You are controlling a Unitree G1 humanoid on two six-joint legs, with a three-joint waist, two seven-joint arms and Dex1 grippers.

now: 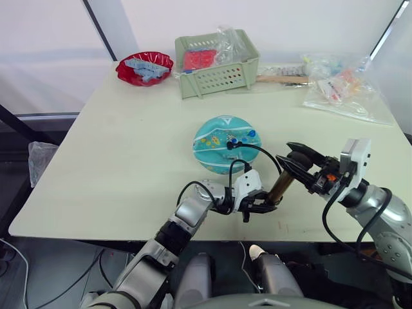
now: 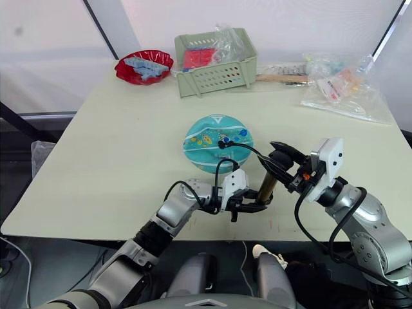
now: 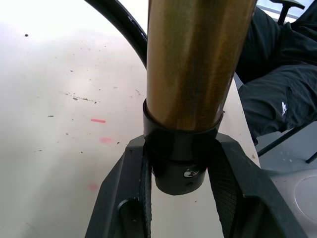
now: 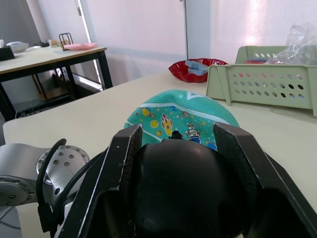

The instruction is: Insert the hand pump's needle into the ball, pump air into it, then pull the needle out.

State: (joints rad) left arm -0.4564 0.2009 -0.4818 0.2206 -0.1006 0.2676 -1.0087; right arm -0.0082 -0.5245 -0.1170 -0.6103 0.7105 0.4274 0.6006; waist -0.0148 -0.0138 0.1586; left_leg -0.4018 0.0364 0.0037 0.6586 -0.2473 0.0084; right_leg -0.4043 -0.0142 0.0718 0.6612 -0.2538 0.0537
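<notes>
The teal ball [image 1: 222, 138] with white stripes lies at the table's middle. The hand pump [image 1: 281, 186] stands tilted just right of it near the front edge, its brass cylinder [image 3: 198, 59] leaning toward my right arm. My left gripper [image 1: 262, 206] is shut on the pump's black lower end cap [image 3: 181, 166]. My right gripper [image 1: 297, 162] is shut on the black handle [image 4: 183, 193] at the top. The thin black hose [image 1: 261, 149] arcs from the pump to a small black fitting [image 1: 230, 145] resting on the ball's top. The needle pin itself is hidden there.
A green basket [image 1: 215, 76] with packets stands at the back centre, a red bowl [image 1: 145, 67] at the back left. Plastic bags [image 1: 341, 87] and a wooden-handled tool [image 1: 283, 79] lie at the back right. The table's front edge [image 1: 129, 239] runs just below both grippers.
</notes>
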